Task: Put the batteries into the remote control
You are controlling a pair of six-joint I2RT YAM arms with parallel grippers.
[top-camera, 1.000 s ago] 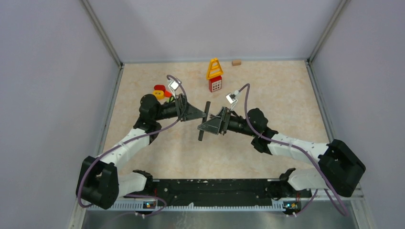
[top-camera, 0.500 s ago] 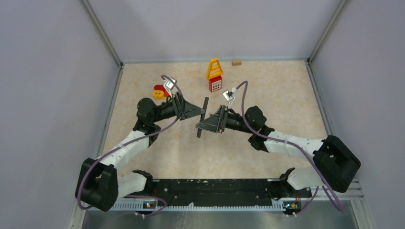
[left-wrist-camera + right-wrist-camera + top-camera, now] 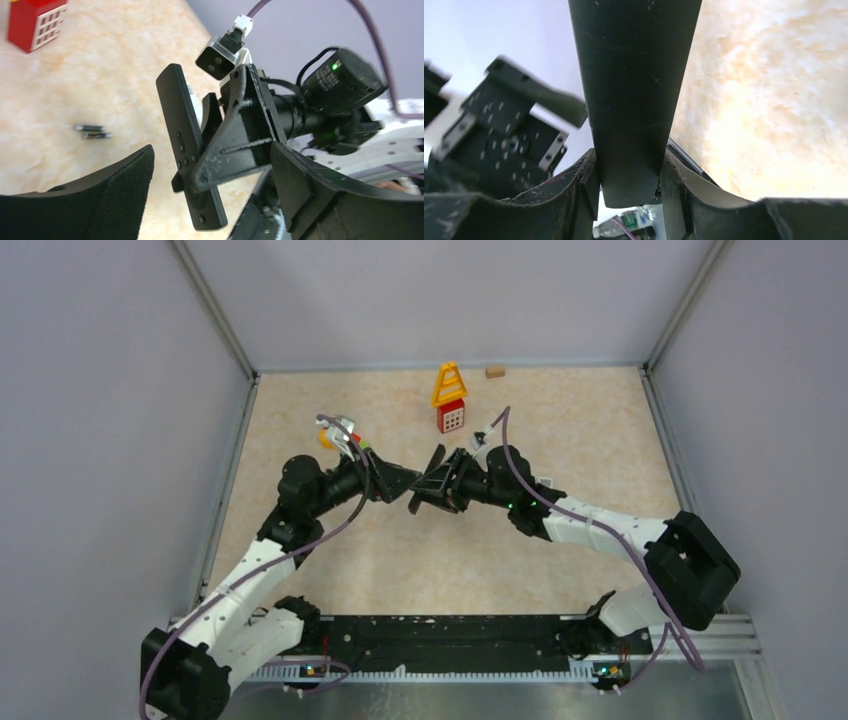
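Remote control [image 3: 179,117]: black, slim, held off the table near its middle, tilted, button face toward the left wrist camera.
Table [image 3: 600,440]: beige, marbled top.
Right gripper [image 3: 628,172]: fingers clamped on the remote's lower part, one on each long edge.
Left gripper [image 3: 211,150]: jaws wide apart, facing the remote from the left, touching nothing.
Toy block [image 3: 450,400]: red with a yellow top, at the far middle.
Batteries [image 3: 92,131]: two, lying side by side on the table, well apart from the remote.
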